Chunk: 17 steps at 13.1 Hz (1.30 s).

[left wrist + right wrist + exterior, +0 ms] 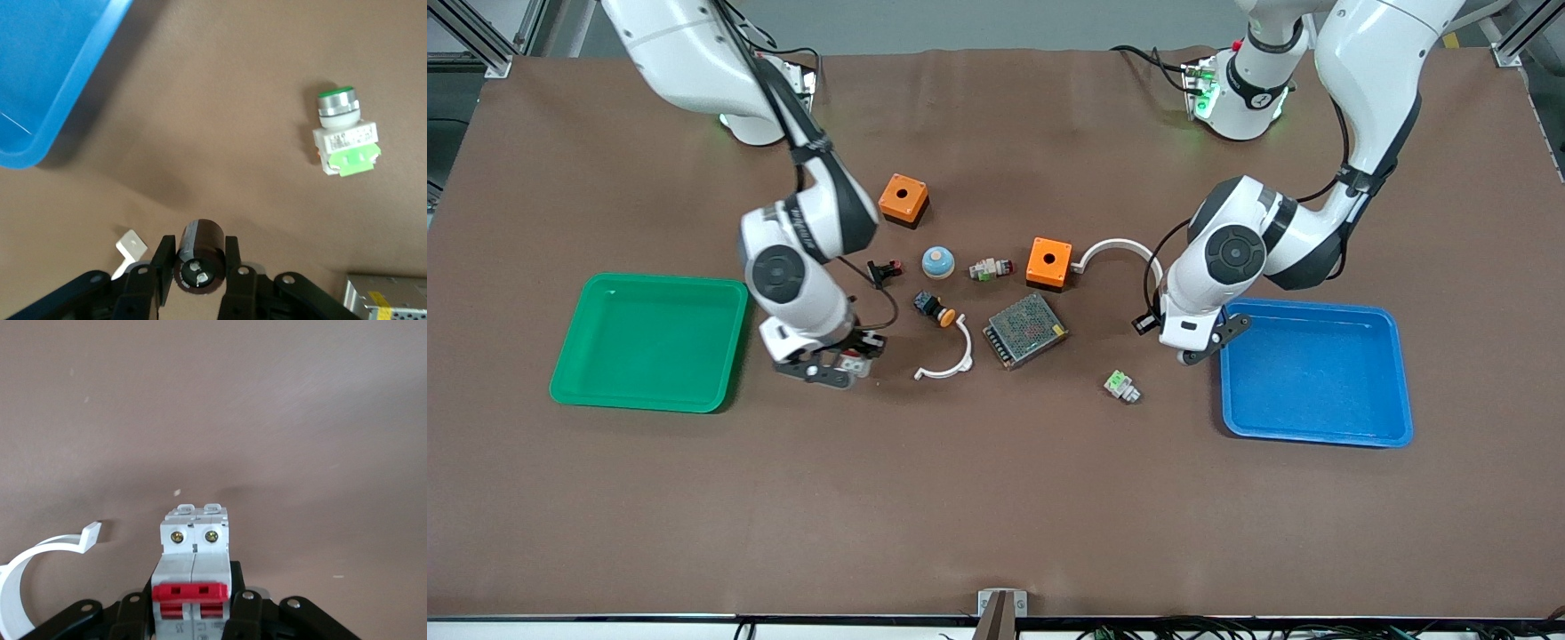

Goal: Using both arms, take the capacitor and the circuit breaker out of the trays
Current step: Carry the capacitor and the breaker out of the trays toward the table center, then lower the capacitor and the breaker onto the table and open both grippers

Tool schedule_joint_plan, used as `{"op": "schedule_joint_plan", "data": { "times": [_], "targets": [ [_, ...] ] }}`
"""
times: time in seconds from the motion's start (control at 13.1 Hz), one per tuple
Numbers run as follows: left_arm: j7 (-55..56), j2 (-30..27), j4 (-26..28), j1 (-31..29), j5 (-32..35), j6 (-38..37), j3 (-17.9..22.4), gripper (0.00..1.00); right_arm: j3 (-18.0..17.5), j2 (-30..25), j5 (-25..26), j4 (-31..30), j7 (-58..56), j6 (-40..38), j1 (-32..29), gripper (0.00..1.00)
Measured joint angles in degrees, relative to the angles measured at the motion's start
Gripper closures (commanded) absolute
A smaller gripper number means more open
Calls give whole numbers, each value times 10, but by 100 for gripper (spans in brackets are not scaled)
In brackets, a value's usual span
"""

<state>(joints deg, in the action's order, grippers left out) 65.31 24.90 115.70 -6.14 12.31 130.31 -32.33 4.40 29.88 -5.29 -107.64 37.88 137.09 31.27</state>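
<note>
Right now the right gripper (193, 613) fingers clamp the white rectangular circuit breaker with red switch (193, 573) over bare brown counter (996, 498) beside the shallow green plastic tray (649, 342). Left gripper (200, 277) fingers pinch the small black cylindrical capacitor (200, 257) between them, just beside the shallow blue plastic tray (1316, 372).

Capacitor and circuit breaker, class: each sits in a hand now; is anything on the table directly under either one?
Nothing visible. The left hand grips the capacitor over bare mat; the right hand grips the circuit breaker over bare mat, beside a white curved clip.
</note>
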Motion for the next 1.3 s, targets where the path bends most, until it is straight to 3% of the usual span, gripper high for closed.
{"op": "schedule_joint_plan", "data": {
  "times": [0.53, 0.61, 0.69, 0.76, 0.84, 1.15, 1.3],
  "targets": [
    [0, 11, 1, -16, 28, 13, 9, 100, 2, 32, 0, 1, 26, 38, 35, 98],
    [0, 15, 1, -17, 30, 19, 11, 100, 2, 32, 0, 1, 26, 38, 35, 93],
    [0, 19, 1, -19, 35, 23, 11, 100, 2, 32, 0, 2, 26, 37, 36, 58],
    [0, 22, 1, -20, 39, 25, 11, 100, 2, 32, 0, 2, 26, 37, 37, 15],
    [0, 26, 1, -21, 41, 28, 11, 100, 2, 33, 0, 2, 26, 36, 37, 0],
    [16, 32, 1, -18, 42, 39, 10, 100, 8, 32, 0, 13, 26, 28, 36, 0],
    [30, 37, 2, -9, 43, 42, 9, 100, 12, 32, 0, 49, 26, -11, 31, 0]
  ]
}}
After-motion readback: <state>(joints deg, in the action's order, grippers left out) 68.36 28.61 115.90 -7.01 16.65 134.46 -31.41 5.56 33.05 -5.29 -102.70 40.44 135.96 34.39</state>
